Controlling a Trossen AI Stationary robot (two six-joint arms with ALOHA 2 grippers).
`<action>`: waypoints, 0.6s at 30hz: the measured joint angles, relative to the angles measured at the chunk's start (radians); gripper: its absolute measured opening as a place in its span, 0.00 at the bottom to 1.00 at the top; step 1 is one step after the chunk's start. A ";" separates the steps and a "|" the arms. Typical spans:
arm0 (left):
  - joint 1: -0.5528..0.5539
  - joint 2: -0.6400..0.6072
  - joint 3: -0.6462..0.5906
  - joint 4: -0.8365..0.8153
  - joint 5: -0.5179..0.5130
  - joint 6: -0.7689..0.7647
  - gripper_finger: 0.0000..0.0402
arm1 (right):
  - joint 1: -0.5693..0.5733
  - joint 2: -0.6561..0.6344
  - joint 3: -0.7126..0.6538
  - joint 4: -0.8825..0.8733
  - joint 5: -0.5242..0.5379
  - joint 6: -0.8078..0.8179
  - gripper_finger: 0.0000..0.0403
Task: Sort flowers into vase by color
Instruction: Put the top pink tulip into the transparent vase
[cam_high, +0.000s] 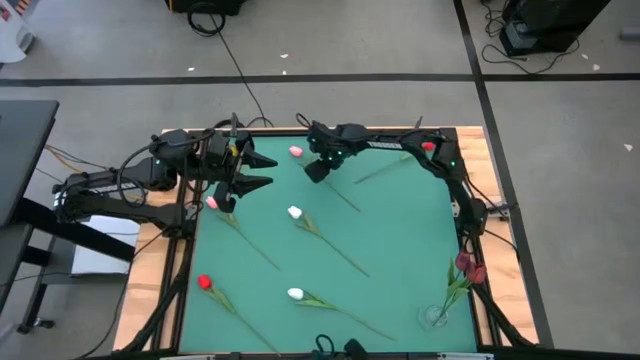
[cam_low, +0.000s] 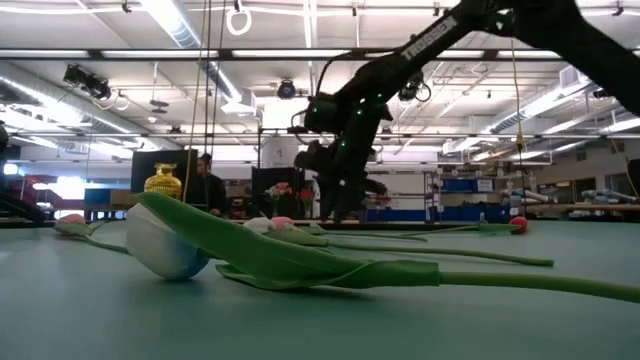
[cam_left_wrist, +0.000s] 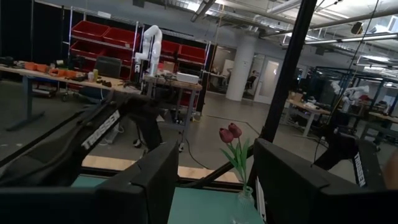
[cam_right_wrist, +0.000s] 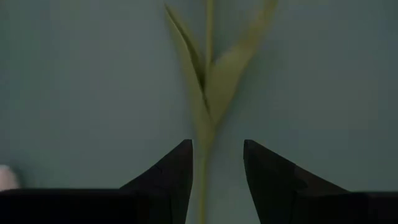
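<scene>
Several artificial tulips lie flat on the green mat: a pink one (cam_high: 211, 203), two white ones (cam_high: 295, 212) (cam_high: 295, 294), two red ones (cam_high: 204, 283) (cam_high: 428, 146) and a pale pink one (cam_high: 296, 151). Dark maroon tulips (cam_high: 468, 268) stand in a glass vase (cam_high: 435, 317) at the near right corner. My right gripper (cam_high: 318, 172) points down over the pale pink tulip's stem (cam_right_wrist: 205, 124). It is open (cam_right_wrist: 217, 146), with one finger on either side of the stem. My left gripper (cam_high: 270, 171) hangs open (cam_left_wrist: 217, 162) near the far left corner, pointing right.
The mat is bordered by a wooden table edge (cam_high: 170, 250). The right arm (cam_high: 440, 160) stretches along the far edge. In the low view the near white tulip (cam_low: 160, 250) fills the foreground. A person (cam_low: 207, 185) stands in the room beyond the table.
</scene>
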 joint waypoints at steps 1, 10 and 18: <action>0.000 0.000 0.000 0.000 0.000 0.000 0.54 | -0.001 0.014 0.017 -0.021 -0.003 -0.011 0.37; 0.000 0.000 0.000 0.000 0.000 0.000 0.54 | 0.005 0.048 0.081 -0.068 -0.007 -0.028 0.37; 0.000 0.000 0.000 -0.001 0.000 0.000 0.54 | 0.015 0.048 0.080 -0.190 -0.022 -0.094 0.37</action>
